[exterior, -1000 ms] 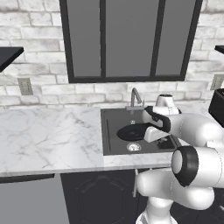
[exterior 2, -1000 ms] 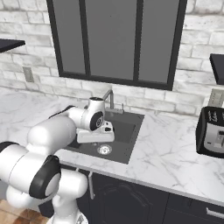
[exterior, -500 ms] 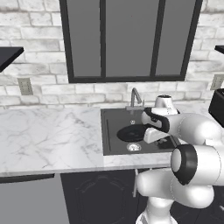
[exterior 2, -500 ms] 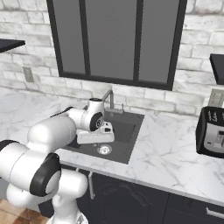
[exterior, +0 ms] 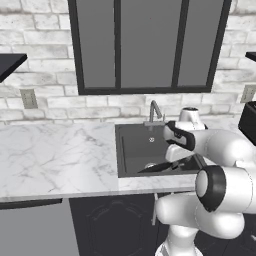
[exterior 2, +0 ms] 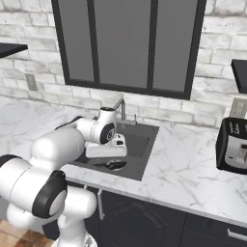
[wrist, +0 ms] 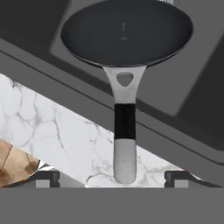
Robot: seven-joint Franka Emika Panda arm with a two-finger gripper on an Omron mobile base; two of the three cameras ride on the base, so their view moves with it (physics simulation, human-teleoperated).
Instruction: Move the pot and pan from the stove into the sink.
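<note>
The black pan [wrist: 126,30] lies in the dark grey sink [wrist: 188,103], its silvery and dark handle [wrist: 125,131] reaching over the near rim towards me. My gripper [wrist: 113,177] is open, with a fingertip well clear on each side of the handle's end and nothing held. In the left base view the hand [exterior: 180,140] hangs over the sink's [exterior: 131,150] right part, with the pan [exterior: 165,167] below it. The right base view has the hand [exterior 2: 108,142] above the pan [exterior 2: 113,165] in the sink [exterior 2: 144,144]. The pot and stove are out of view.
A curved silver faucet [exterior: 154,112] [exterior 2: 120,106] stands behind the basin. White marble counter [exterior: 55,160] runs to the left and counter [exterior 2: 193,169] to the right. A dark toaster [exterior 2: 234,144] sits at the right by the brick wall.
The jaws have opened and let go of the pan's handle. The pan now rests lower in the sink, and the arm has hardly moved.
</note>
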